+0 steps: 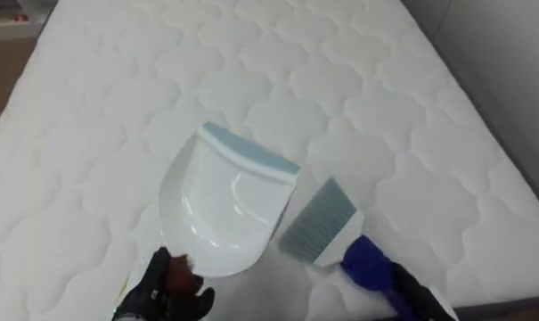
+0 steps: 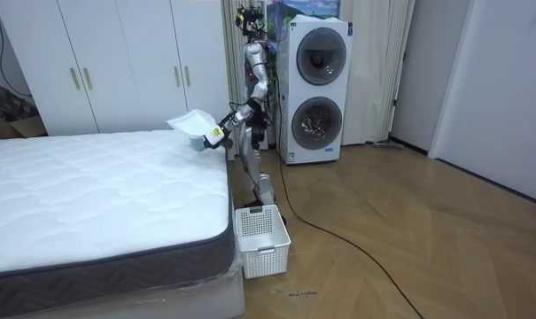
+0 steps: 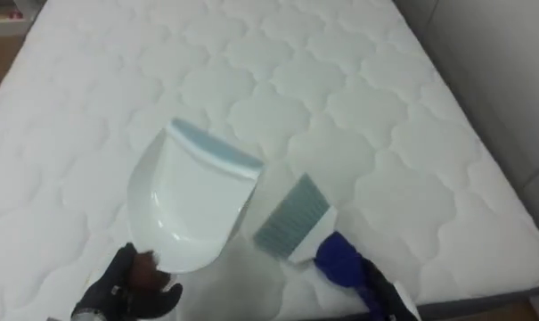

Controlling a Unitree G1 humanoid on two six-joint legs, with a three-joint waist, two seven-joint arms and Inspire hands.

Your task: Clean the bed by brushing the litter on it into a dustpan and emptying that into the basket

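The bed point(image 1: 118, 107) has a white quilted mattress. Above its near end hangs a white dustpan point(image 1: 226, 209), its pale blue lip pointing toward 1 o'clock. Just beside it at 4 o'clock is a brush point(image 1: 327, 227) with a blue handle and a white head, its grey bristles facing 11 o'clock.

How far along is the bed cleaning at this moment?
One tool is in hand: the left hand grips the white dustpan, held over the mattress; the right hand is open at the blue-handled brush. The pan looks empty and no debris shows on the quilted surface in view, so sweeping may be finished or not begun; I cannot tell. Putting the tools away is left.
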